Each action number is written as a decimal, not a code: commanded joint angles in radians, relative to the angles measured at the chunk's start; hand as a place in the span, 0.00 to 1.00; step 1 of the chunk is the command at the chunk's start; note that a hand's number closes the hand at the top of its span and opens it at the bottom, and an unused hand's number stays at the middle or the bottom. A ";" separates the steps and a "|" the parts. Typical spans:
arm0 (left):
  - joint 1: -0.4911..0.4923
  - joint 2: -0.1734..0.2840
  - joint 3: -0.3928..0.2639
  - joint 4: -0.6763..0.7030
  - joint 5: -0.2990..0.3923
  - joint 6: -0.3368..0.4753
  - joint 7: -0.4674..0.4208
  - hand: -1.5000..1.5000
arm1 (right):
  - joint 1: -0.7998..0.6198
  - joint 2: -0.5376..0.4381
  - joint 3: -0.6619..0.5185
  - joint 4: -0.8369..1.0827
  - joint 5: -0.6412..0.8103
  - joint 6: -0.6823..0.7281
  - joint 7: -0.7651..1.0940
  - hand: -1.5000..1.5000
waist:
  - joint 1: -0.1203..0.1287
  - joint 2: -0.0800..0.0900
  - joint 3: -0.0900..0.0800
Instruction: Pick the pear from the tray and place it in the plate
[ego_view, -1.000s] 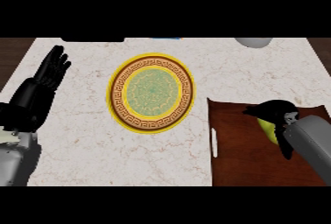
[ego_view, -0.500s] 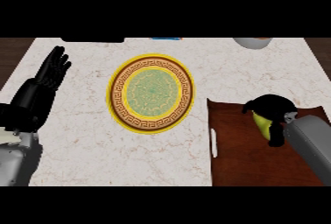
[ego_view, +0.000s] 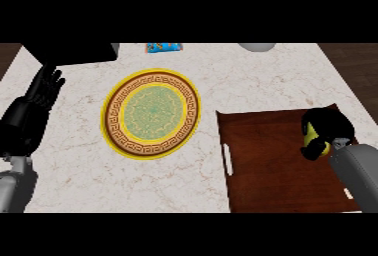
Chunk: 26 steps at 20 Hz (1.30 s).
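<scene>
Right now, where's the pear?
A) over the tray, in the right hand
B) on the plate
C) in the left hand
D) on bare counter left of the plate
A: the yellow pear shows between the curled fingers of the right hand, above the brown tray; the plate holds nothing, and the left hand rests open at the left edge.

pear (ego_view: 315, 141) mostly hidden by right hand (ego_view: 329, 125)
</scene>
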<state>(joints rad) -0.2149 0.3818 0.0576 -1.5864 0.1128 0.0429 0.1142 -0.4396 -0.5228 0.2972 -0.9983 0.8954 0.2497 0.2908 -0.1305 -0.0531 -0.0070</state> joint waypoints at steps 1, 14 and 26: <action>0.031 0.020 0.034 0.010 -0.004 0.018 0.016 0.50 | 0.066 0.022 -0.132 -0.052 -0.011 -0.139 0.253 1.00 | -0.089 -0.035 -0.001; 0.056 0.009 0.017 -0.023 0.008 -0.010 -0.010 0.50 | 0.103 0.417 0.079 -0.705 0.213 -0.406 0.694 1.00 | 0.021 -0.002 0.001; -0.049 -0.037 -0.052 -0.019 0.006 -0.050 -0.012 0.50 | -0.123 0.521 0.401 -0.849 0.442 -0.256 1.193 1.00 | 0.143 0.048 0.005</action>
<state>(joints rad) -0.2377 0.3540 0.0245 -1.5995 0.1122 0.0122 0.0929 -0.4482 -0.0247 0.6617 -1.8531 1.3347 -0.0503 1.1963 -0.0173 -0.0146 -0.0033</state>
